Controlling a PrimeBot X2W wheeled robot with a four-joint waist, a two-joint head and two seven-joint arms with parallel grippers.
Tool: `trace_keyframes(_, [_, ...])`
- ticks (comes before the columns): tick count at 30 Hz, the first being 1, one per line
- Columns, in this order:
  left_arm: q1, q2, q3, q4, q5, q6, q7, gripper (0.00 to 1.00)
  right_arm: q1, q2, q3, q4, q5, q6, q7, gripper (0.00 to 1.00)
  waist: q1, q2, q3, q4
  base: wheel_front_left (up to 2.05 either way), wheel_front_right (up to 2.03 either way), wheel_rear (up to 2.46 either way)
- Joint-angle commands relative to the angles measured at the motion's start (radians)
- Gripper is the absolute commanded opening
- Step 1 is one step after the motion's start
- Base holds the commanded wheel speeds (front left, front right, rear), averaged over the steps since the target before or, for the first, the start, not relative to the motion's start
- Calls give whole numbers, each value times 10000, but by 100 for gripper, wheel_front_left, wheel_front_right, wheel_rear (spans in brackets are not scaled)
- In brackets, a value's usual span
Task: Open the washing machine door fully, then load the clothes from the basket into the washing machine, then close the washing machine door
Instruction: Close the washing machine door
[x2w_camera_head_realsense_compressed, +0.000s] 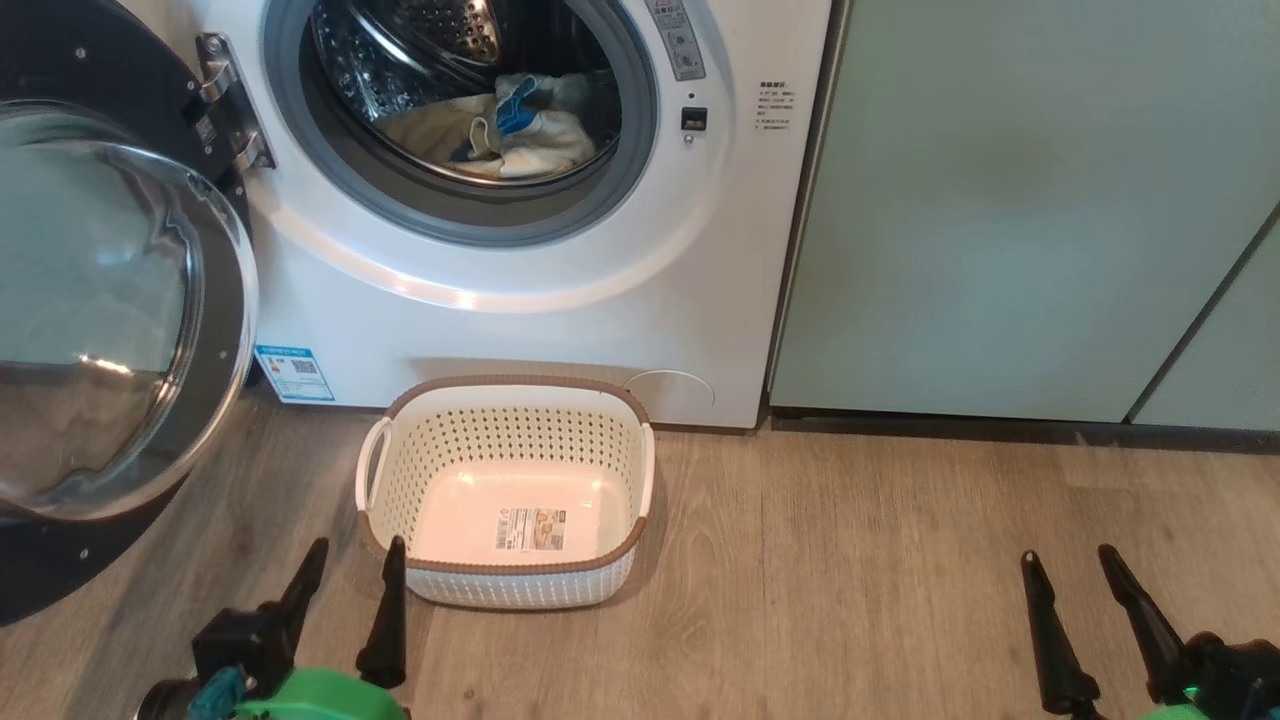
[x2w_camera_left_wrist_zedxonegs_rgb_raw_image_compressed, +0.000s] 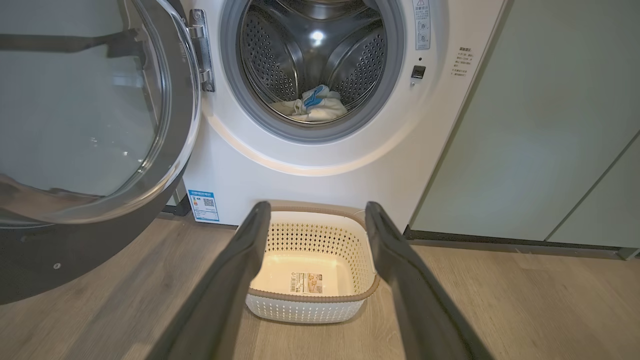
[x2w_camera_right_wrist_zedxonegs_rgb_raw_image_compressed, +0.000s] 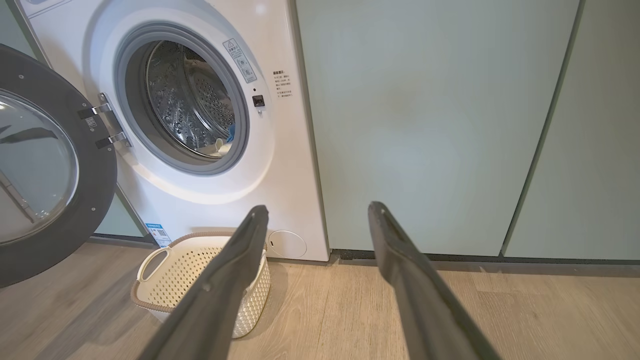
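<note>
Washing machine (x2w_camera_head_realsense_compressed: 600, 300) stands white beside the pale green cabinet panels (x2w_camera_head_realsense_compressed: 1000, 200), its mouth facing the robot so a load can go straight in. Its door (x2w_camera_head_realsense_compressed: 100, 320) hangs wide on the metal hinge (x2w_camera_head_realsense_compressed: 225, 100) at the left of the head view, glass bowl outward and well clear of the opening. That looks fully open to me, so I judge that the closing swing is what remains. Inside the steel drum (x2w_camera_head_realsense_compressed: 400, 60) lie the clothes (x2w_camera_head_realsense_compressed: 520, 125), a small cream heap with blue trim, low behind the grey gasket (x2w_camera_head_realsense_compressed: 440, 215). The basket (x2w_camera_head_realsense_compressed: 500, 440) sits on the wood floor (x2w_camera_head_realsense_compressed: 850, 560) just in front of the machine, below the opening, and has nothing in it but the label (x2w_camera_head_realsense_compressed: 530, 528) on its base. The left gripper (x2w_camera_head_realsense_compressed: 357, 548) is just beside the basket's near left corner and the right gripper (x2w_camera_head_realsense_compressed: 1068, 556) well apart to the right, each with fingers spread and nothing between them
</note>
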Motion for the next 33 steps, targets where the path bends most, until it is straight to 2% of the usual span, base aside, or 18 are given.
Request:
trace_keyframes(1, [-548, 47, 483, -256, 132, -24, -63, 100, -201, -144, 111, -322, -87, 0, -67, 100, 0, 0, 4, 7, -9, 9, 0])
trace_keyframes(22, [-604, -46, 550, -202, 313, -141, -63, 100, -140, -96, -18, -302, -102, 0, -67, 100, 0, 0, -22, 301, 0, 0, 0])
trace_keyframes(27, [-740, -25, 479, -224, 366, -159, -58, 100, -57, -47, -92, -319, -91, 0, -67, 100, 0, 0, 14, 793, 0, 0, 0])
trace_keyframes(33, [-976, -100, 400, -238, 423, -89, -35, 100, 7, 43, -268, -370, -147, 0, -67, 100, 0, 0, 68, 1881, 0, 0, 0])
